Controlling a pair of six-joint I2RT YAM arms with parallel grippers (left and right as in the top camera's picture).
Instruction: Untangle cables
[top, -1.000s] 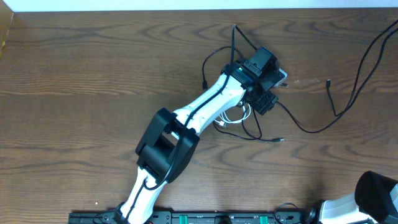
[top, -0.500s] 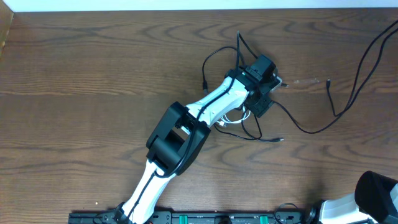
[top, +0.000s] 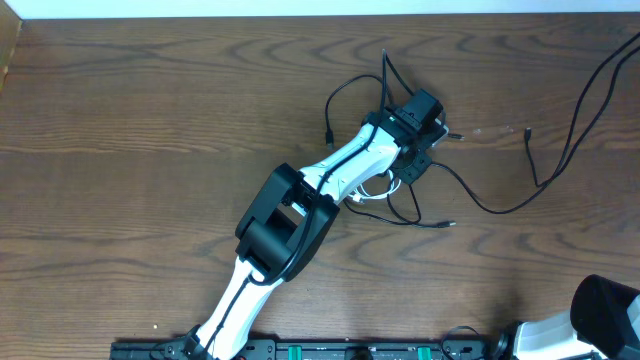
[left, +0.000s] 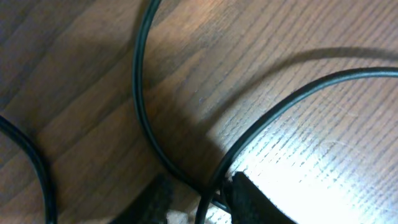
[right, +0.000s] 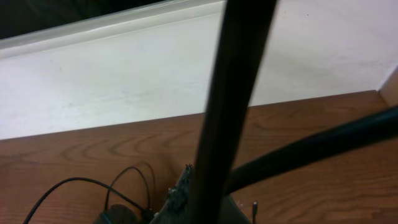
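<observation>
A knot of thin black cables (top: 385, 85) lies right of the table's centre, with a white cable (top: 372, 192) looped under it. My left gripper (top: 425, 150) is down on the knot. In the left wrist view its fingers (left: 199, 196) sit low on the wood, apart, with one black cable (left: 214, 186) running between them, close to the right finger. Other black strands (left: 140, 93) curve past. My right gripper is not clearly seen; thick dark cables (right: 230, 93) cross the right wrist view.
A long black cable (top: 575, 140) runs from the knot to the far right edge. A loose plug end (top: 452, 224) lies near the knot, another (top: 527, 131) further right. The right arm's base (top: 600, 320) sits at the bottom right corner.
My left arm has folded in closer and the gripper has settled lower onto the knot. Its fingers look narrower than a second ago. The cables have barely shifted.
</observation>
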